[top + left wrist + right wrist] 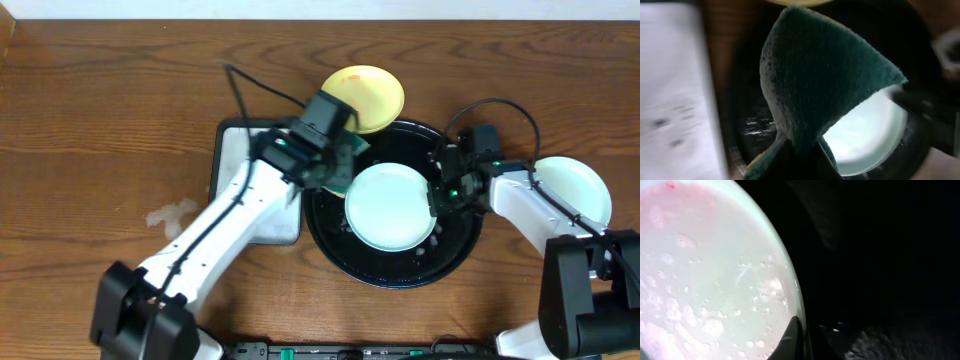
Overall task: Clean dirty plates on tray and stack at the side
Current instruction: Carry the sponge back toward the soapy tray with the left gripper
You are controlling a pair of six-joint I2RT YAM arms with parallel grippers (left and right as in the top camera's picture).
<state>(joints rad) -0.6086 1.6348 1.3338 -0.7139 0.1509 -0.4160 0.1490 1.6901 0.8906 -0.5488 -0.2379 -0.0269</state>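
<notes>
A pale mint-blue plate (390,207) lies in the black round tray (455,255). It also shows in the left wrist view (867,132) and in the right wrist view (710,275), wet with foam and a faint pink smear. My right gripper (437,195) is shut on the plate's right rim (799,330). My left gripper (335,165) is shut on a dark green sponge (825,75) at the tray's upper left, beside the plate. A yellow plate (365,97) lies behind the tray. A second mint-blue plate (575,190) lies on the table at the right.
A small grey rectangular sponge tray (240,170) lies left of the black tray, partly under my left arm; it also shows in the left wrist view (670,95). A pale wet smear (172,213) marks the wooden table at the left.
</notes>
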